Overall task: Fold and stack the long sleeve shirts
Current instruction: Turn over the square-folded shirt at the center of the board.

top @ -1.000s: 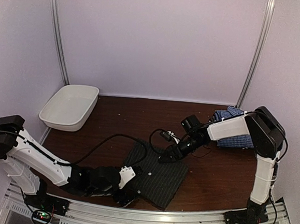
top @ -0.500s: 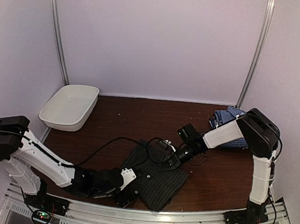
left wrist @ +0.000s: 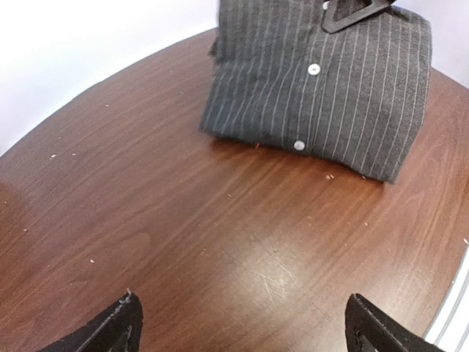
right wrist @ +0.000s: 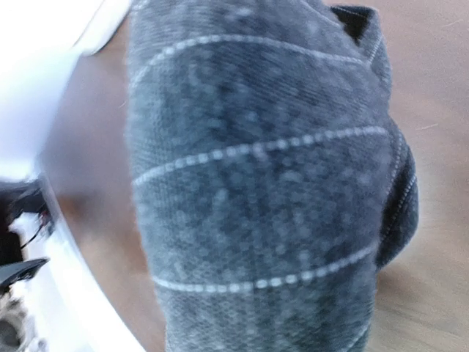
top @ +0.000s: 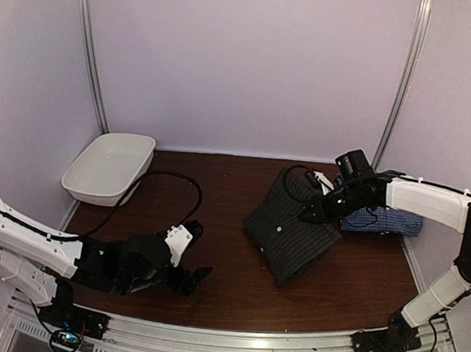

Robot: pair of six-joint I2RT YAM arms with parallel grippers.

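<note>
Evidently the right gripper (top: 311, 214) is clamped on the folded black pinstriped shirt (top: 290, 231), right of centre, to shift it over the table, the blue-checked shirt (top: 381, 223) alongside; the left gripper (top: 193, 277) hovers, jaws apart.

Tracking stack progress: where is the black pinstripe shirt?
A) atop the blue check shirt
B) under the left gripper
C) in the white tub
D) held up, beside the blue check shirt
D: the black pinstripe shirt is held up next to the blue check shirt, the right gripper at its edge.
</note>
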